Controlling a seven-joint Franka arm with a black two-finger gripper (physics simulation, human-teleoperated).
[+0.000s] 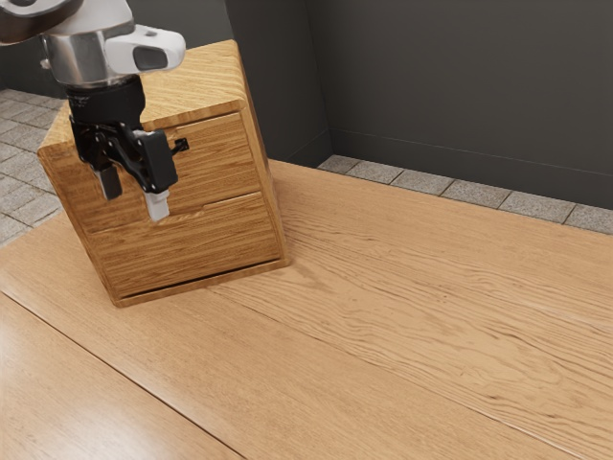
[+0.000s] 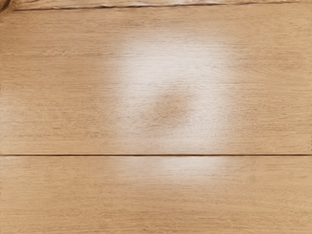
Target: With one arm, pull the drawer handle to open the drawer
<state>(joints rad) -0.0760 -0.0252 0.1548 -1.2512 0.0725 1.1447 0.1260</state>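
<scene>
A wooden cabinet [image 1: 206, 77] stands tilted at the back of the exterior view's left, with an upper drawer [image 1: 215, 158] and a lower drawer [image 1: 187, 240] in its front. Both drawer fronts sit flush with the cabinet. A small black handle [image 1: 178, 147] sticks out of the upper drawer. My gripper [image 1: 134, 195] hangs in front of the upper drawer, fingers pointing down and open, with nothing between them. It is just to the left of the handle and slightly lower. The wrist view looks onto wood planks [image 2: 156, 73] with a dark seam [image 2: 156, 155] and a soft shadow [image 2: 170, 109].
The wooden table [image 1: 402, 316] stretches wide toward the exterior view's right and front. Behind it lie a grey tiled floor [image 1: 469, 192] and a dark wall [image 1: 460, 77]. A plank seam [image 1: 115, 369] runs across the tabletop in front of the cabinet.
</scene>
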